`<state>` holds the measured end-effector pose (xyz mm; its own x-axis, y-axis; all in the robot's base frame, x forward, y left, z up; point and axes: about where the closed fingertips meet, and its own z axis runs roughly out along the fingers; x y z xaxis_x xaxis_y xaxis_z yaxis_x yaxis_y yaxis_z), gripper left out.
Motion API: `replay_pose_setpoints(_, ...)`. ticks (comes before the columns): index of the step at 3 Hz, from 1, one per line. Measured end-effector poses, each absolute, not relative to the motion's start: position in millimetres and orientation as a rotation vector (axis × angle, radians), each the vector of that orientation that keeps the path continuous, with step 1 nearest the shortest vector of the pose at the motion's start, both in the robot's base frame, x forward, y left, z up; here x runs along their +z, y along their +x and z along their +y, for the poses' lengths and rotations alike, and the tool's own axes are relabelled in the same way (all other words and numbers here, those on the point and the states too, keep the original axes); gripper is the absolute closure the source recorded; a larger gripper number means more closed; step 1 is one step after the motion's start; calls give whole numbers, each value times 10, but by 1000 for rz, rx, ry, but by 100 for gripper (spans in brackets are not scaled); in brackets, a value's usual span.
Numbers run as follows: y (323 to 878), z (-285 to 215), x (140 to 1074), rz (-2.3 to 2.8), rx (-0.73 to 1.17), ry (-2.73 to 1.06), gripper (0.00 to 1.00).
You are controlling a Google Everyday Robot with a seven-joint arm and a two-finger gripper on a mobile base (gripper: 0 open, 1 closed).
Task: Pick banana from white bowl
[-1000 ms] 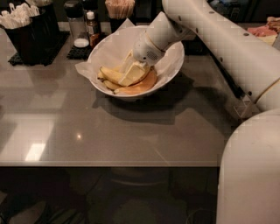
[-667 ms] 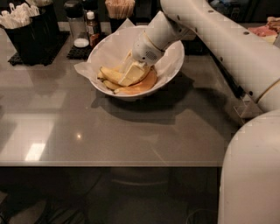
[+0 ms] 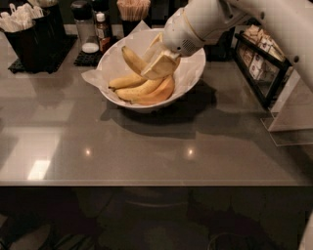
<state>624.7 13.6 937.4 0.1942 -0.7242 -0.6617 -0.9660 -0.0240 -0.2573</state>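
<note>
The white bowl, lined with crumpled white paper, stands at the back middle of the grey table. My gripper reaches in from the upper right and is shut on the banana. The banana is tilted, with its free end pointing up and to the left above the other fruit. Two slimmer yellow bananas and a pale orange crescent piece lie in the bowl under it.
A black holder with white utensils stands at the back left. A glass shaker, a sauce bottle and a cup of sticks stand behind the bowl. A black rack and a clear stand are at the right.
My gripper was low among the fruit in the bowl. It has now come up a little with the banana, whose free end has risen off the pile.
</note>
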Motion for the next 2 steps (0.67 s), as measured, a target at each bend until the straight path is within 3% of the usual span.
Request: replay_pose_setpoints(2, 5610, -89, 10053, 1272, 585, -1673, 100)
